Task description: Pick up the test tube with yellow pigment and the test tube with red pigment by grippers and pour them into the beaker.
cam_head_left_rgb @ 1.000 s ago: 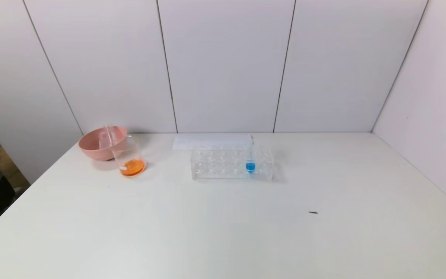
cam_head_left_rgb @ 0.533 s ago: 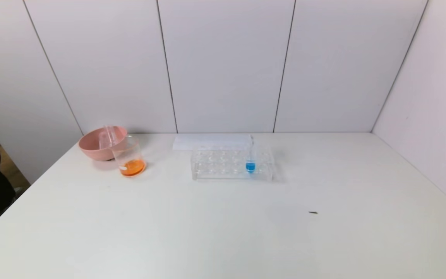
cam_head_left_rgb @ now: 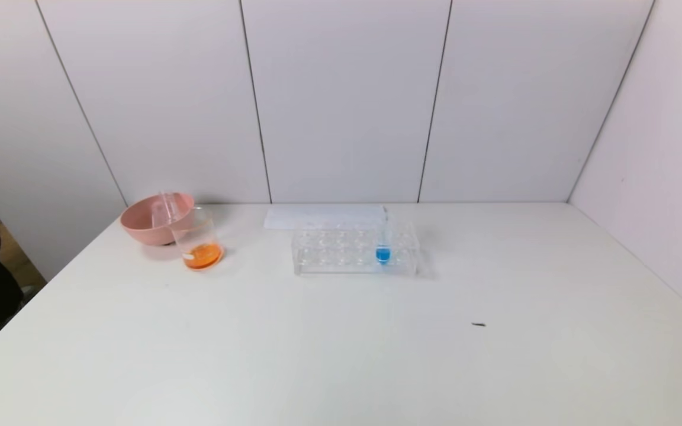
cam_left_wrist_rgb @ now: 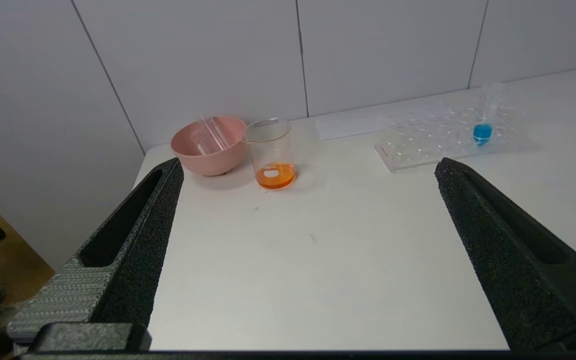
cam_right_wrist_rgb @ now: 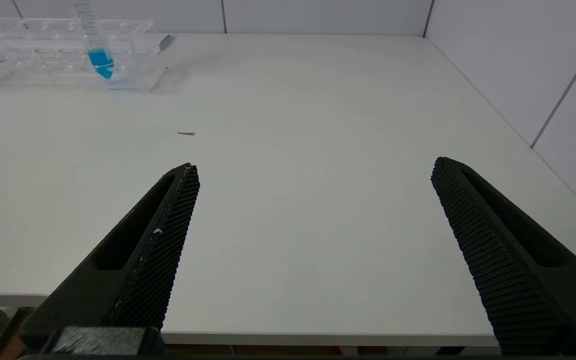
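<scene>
The beaker [cam_head_left_rgb: 198, 234] [cam_left_wrist_rgb: 271, 145] stands at the table's far left with a shallow layer of orange liquid [cam_head_left_rgb: 202, 256] in it. No test tube with yellow pigment or red pigment is in view; two clear tubes without colour [cam_head_left_rgb: 166, 207] [cam_left_wrist_rgb: 210, 136] lean in the pink bowl [cam_head_left_rgb: 140, 226] [cam_left_wrist_rgb: 203, 159] right behind the beaker. My left gripper [cam_left_wrist_rgb: 309, 165] hangs open over the table's near left, far short of the beaker, holding nothing. My right gripper [cam_right_wrist_rgb: 315, 165] is open above the near right edge, also holding nothing. Neither gripper shows in the head view.
A clear tube rack [cam_head_left_rgb: 341, 251] [cam_left_wrist_rgb: 418, 145] [cam_right_wrist_rgb: 28, 55] sits mid-table at the back with one blue-liquid tube [cam_head_left_rgb: 383, 249] [cam_left_wrist_rgb: 482, 127] [cam_right_wrist_rgb: 99, 57] upright in it. Behind it lies a white sheet [cam_head_left_rgb: 317, 215]. A small dark speck [cam_head_left_rgb: 479, 324] marks the right side.
A grey-black part at the left edge of the head view has dropped out of sight. The beaker, bowl and rack have not moved.
</scene>
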Motion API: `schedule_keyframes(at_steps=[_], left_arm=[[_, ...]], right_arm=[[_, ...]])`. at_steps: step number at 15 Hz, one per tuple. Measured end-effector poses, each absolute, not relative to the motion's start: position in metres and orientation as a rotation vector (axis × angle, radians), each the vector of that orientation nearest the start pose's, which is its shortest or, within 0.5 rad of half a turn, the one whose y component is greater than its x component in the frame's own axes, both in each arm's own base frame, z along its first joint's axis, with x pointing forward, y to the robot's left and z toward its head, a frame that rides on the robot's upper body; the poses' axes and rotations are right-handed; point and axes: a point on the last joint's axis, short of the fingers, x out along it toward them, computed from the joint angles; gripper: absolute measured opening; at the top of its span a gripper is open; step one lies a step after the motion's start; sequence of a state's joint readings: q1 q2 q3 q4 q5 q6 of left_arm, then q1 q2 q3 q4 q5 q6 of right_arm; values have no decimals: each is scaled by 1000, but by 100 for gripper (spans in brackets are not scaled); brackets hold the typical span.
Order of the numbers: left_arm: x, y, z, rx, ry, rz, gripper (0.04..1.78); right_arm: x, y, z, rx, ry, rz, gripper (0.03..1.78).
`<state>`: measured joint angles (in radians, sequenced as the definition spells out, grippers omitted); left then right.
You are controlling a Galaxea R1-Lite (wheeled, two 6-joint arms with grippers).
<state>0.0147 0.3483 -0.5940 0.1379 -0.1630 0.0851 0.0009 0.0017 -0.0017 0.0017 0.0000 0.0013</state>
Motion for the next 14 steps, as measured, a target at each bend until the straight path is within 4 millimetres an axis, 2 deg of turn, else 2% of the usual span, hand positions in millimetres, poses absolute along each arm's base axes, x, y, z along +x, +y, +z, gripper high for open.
schedule_keyframes(at_steps=[8,14], left_arm=[[-65,-5,211,113,-268,-160,176],[-76,-5,199,117,-407,-167,176]], right_arm=[[-23,0,76,1,2,1,170],[-23,0,76,1,2,1,170]])
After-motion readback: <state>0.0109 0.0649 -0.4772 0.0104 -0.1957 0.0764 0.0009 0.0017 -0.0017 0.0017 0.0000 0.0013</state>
